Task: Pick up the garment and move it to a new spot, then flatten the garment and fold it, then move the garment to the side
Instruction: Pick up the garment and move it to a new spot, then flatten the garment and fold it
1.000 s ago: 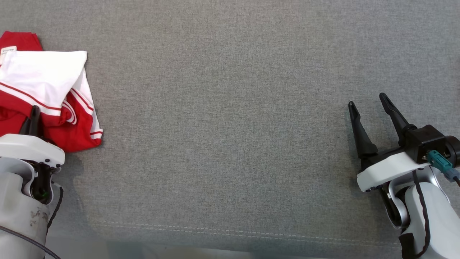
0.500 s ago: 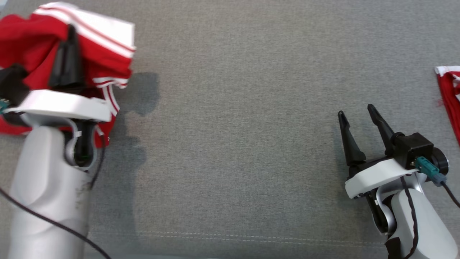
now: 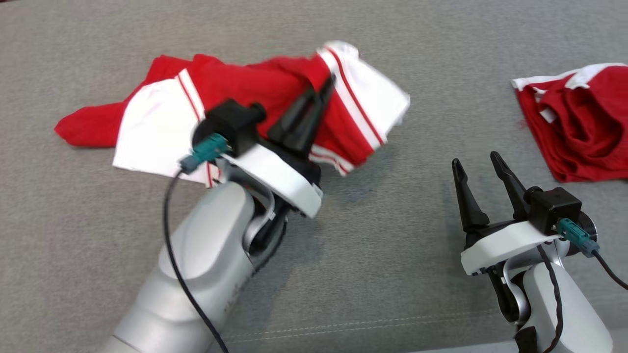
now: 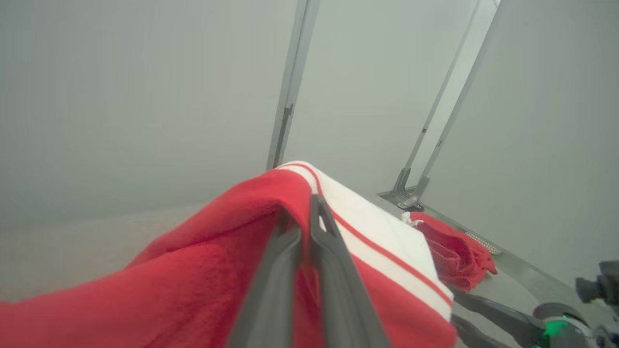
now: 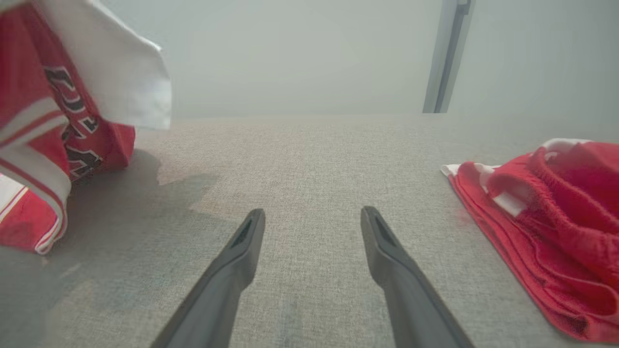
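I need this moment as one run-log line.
left end effector: shut on garment | right end effector: open, empty | other red garment: lying at right

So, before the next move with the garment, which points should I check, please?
1. Left tool shut on the red and white garment: ok.
2. Garment lifted clear of the grey fabric surface: cannot tell; its left end seems to trail.
3. Right tool open and holding nothing: ok.
4. Second red garment lies apart from the held one: ok.
5. Garment flat: not ok, bunched.
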{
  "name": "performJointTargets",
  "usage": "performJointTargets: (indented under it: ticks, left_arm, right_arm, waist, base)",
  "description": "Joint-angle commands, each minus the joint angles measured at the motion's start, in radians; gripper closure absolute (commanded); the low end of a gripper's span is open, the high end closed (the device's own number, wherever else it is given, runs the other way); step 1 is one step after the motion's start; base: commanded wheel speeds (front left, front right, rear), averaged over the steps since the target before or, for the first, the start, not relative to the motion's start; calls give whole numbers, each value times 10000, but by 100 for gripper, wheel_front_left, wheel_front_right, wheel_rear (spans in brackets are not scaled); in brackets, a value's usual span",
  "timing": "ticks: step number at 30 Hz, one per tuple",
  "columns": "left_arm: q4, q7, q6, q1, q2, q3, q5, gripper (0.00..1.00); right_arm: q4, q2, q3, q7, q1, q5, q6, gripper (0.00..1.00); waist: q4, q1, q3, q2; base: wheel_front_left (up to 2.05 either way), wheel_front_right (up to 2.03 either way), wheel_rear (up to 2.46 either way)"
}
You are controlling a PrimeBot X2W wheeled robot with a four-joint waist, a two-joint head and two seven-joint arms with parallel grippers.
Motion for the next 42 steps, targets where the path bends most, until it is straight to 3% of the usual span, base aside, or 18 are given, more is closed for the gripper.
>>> performJointTargets:
  ticks: [1, 2, 8, 15, 19, 27, 35, 42]
  left_arm:
    - [153, -47, -38, -103, 215, -253, -259, 60]
    - [362, -47, -38, -92, 210, -521, -325, 0]
    - [1135, -47, -38, -101, 211, -873, -148, 0]
    - [1054, -47, 51, 473, 535, 564, 818, 0]
    - [335, -47, 105, 1328, 713, 1670, 1656, 0]
    - [-201, -47, 57, 2875, 508, 3206, 2148, 0]
    - [-501, -47, -8, 3899, 267, 3867, 2387, 0]
    - [-513, -47, -29, 4546, 203, 3821, 1962, 0]
  right_arm:
    - [-254, 71, 226, -132, -43, 128, 42, 0]
    - [-266, 85, 228, -132, -50, 151, 42, 0]
    - [-342, 122, 30, -134, 5, 192, 42, 0]
    - [-590, 133, -91, -134, 94, 25, 42, 0]
    - [-665, 91, 532, -135, -14, -44, 42, 0]
    - [-92, -315, 2695, -132, -573, 184, 42, 0]
    - [877, -609, 4894, 382, -1839, 610, 42, 0]
    - [2463, -856, 5558, 816, -2717, 952, 42, 0]
  waist:
    - [-373, 0, -54, 0]
    - [-446, 0, -55, 0]
    - [-434, 0, -137, 0]
    - [160, 0, -477, 0]
    - [701, 0, -783, 0]
    - [1815, 0, -1188, 0]
    - [3161, 0, -1305, 0]
    - [4503, 0, -1349, 0]
  base:
    - [0, 0, 0]
    - [0, 0, 0]
    - [0, 0, 0]
    - [0, 0, 0]
    - [0, 0, 0]
    - [0, 0, 0]
    - [0, 0, 0]
    - [0, 0, 0]
